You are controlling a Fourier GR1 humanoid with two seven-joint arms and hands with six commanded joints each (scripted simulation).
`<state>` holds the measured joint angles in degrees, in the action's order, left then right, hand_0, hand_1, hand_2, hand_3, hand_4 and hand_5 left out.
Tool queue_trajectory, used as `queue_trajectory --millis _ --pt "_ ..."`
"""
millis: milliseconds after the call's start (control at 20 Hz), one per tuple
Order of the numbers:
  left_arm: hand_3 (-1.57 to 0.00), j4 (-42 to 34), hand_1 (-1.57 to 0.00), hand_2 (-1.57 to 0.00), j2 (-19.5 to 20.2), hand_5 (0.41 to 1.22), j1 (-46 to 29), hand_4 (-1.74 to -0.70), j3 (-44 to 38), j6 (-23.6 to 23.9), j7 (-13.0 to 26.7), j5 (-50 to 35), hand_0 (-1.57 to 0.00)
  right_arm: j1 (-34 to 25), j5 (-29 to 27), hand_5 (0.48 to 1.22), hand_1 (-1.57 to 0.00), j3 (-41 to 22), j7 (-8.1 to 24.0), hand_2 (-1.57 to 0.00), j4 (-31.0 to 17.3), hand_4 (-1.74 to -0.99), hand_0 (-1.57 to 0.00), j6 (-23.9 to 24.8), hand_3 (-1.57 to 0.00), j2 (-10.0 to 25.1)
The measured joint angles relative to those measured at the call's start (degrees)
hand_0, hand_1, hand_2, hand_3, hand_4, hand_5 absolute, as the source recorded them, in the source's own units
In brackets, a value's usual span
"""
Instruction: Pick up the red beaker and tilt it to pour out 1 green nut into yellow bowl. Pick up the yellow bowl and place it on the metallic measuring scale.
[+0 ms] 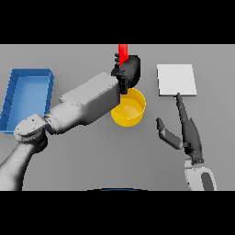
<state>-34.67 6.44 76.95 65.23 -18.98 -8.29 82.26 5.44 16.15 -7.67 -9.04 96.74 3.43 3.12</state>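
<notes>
Beaker [122, 49] and bowl [129, 108] were the two things of this task, and the bowl serves here as the landmark. Nearest to the robot, right of the bowl and a little in front of it, the right hand [186, 131] lay over the table [92, 156] with its fingers straight and its thumb spread out, holding nothing. Its longest finger reached toward the near edge of the scale [176, 79], a pale flat square plate that lay right of the bowl and slightly behind it; whether the finger touched it could not be told.

The bowl stood on the table near its middle, upright, yellow and round, with an open rim. No green nut could be seen inside it. I judge it stiff, light and smooth, so it would be best taken by the rim, with the thumb inside and the fingers outside, or clasped from the side across its wall.

Just behind the bowl, the left hand [128, 69] had its fingers curled around the red beaker, which stood out above the hand as a narrow upright piece. The lower part of the beaker was hidden by the hand, so its tilt was hard to judge. It looked like a thin, rigid, slippery vessel; a grip around the middle of the body seems right for a tilt toward the bowl.

Far left of the bowl, a blue tray [27, 75] lay apart from everything.
</notes>
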Motion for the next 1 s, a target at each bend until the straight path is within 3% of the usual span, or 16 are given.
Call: queue_trajectory --millis 100,250,350,500,550,650,800,900,1000 --pt "-1.57 1.43 -1.57 -1.57 0.70 1.221 2.30 -1.73 -2.35 3.47 -1.57 -1.21 -1.57 0.12 0.02 0.685 0.00 -0.25 -0.41 0.00 -0.80 -1.035 0.00 -0.15 0.00 -0.33" --pt "-1.57 3.98 -1.57 -1.57 2.05 1.221 7.19 -1.73 -5.97 2.87 -1.69 -2.58 -1.57 0.94 1.03 0.682 0.00 -0.62 -1.55 0.00 0.26 -1.023 0.00 0.56 0.00 -0.24" --pt "-1.02 6.61 -1.57 -1.57 3.34 1.221 9.33 -1.73 -10.07 3.50 -0.72 -4.99 -1.57 0.56 1.55 0.680 0.00 -0.48 -0.58 0.00 -0.17 -1.028 0.00 0.89 0.00 0.00" --pt "-1.29 10.16 -1.57 -1.57 6.58 1.221 12.32 -1.73 -16.40 4.96 -1.92 -9.45 -1.57 -0.38 -0.10 0.683 0.00 0.04 1.05 0.00 -0.33 -1.001 0.00 0.18 0.00 -0.28" --pt "-1.35 12.23 -1.57 -1.57 7.33 1.221 13.04 -1.73 -19.55 4.42 -1.06 -11.90 -1.57 0.26 -0.33 0.681 0.00 0.02 -1.07 0.00 0.12 -0.996 0.00 -0.25 0.00 0.24" --pt "-1.43 15.13 -1.57 -1.57 9.22 1.221 14.65 -1.73 -26.28 4.07 3.06 -16.93 -1.57 0.53 0.79 0.672 0.00 -0.91 -1.45 0.00 -0.08 -0.990 0.00 0.12 0.00 -0.33" --pt "-1.45 17.49 -1.57 -1.57 13.50 1.221 13.68 -1.74 -34.60 5.34 7.36 -24.10 -1.57 0.15 0.36 0.669 0.00 -0.64 -1.30 0.00 -0.53 -1.006 0.00 0.20 0.00 -0.44" --pt "-1.45 18.83 -1.57 -1.57 16.77 1.221 12.48 -1.74 -40.28 7.94 11.48 -28.94 -1.57 -0.61 -1.09 0.666 0.00 -0.18 -0.80 0.00 -0.61 -1.002 0.00 -0.18 0.00 -0.82" --pt "-1.43 19.34 -1.57 -1.57 19.84 1.221 9.26 -1.74 -44.84 11.75 13.15 -33.49 -1.57 -0.37 -1.92 0.659 0.00 -0.16 -0.76 0.00 -0.77 -1.012 0.00 -0.70 0.00 -1.04"
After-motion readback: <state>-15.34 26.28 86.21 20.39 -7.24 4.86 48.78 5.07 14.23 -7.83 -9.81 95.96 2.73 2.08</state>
